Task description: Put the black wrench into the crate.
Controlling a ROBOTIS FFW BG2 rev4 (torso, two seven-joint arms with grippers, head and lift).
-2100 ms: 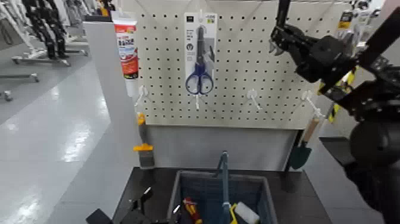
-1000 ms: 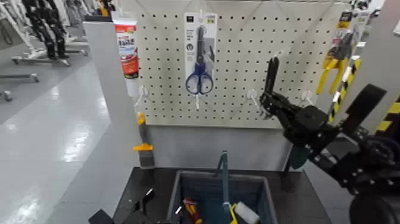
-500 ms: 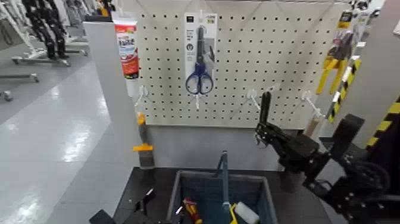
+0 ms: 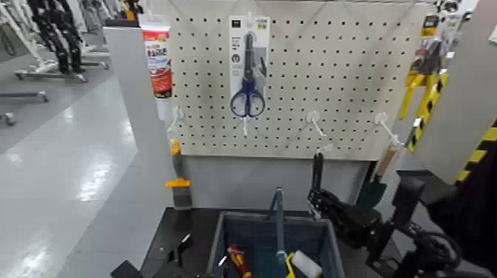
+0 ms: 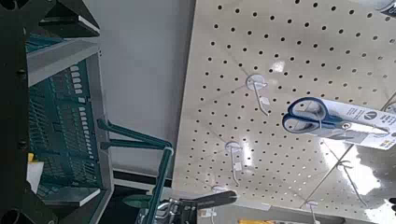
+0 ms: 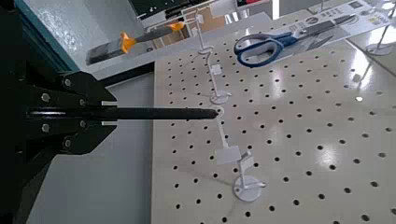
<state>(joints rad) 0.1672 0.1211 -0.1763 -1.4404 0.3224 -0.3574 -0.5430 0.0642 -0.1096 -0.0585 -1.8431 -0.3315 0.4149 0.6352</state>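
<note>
One outstretched right claw (image 4: pixel 318 202), wrench (image 4: pixel 317 171) gripped

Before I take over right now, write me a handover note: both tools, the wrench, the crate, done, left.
Right tool: shut on the black wrench, near the crate's right side in the head view.
Left tool: low, left of the crate; open and empty.
Crate: below the pegboard, handle up, other items inside.
Done: wrench in grip.
Left: bring it over the opening, clear of the handle, and release.
</note>
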